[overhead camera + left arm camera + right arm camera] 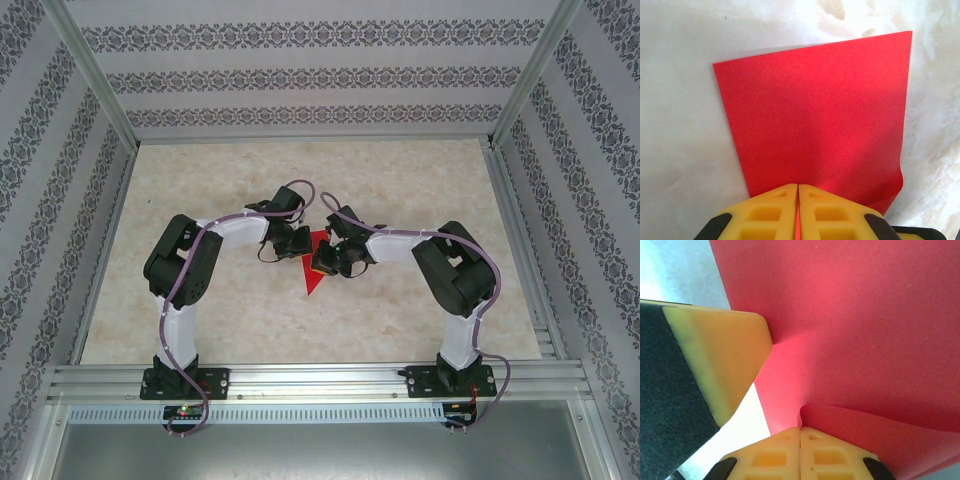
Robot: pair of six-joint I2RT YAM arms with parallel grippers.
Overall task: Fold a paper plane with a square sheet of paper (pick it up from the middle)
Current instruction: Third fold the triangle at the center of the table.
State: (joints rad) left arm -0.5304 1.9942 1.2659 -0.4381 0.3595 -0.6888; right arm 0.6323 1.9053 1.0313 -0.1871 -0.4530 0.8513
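The square sheet of paper (314, 278) is bright red and lies under both grippers on the table's middle, its lower corner pointing toward the arm bases. In the left wrist view the sheet (815, 115) spreads out flat ahead of my left gripper (798, 187), which is nearly shut on its near edge, with red showing in the seam between the fingers. My right gripper (800, 429) is shut where the sheet (855, 325) curls into a flap. The left gripper's yellow finger (720, 360) presses the paper at the left. A paper plane is out of view.
The beige marbled tabletop (200, 310) lies inside an aluminium frame (300, 380), with patterned walls (300, 80) on three sides. Both arms (180, 270) bend inward and meet near the centre, with bare table around them.
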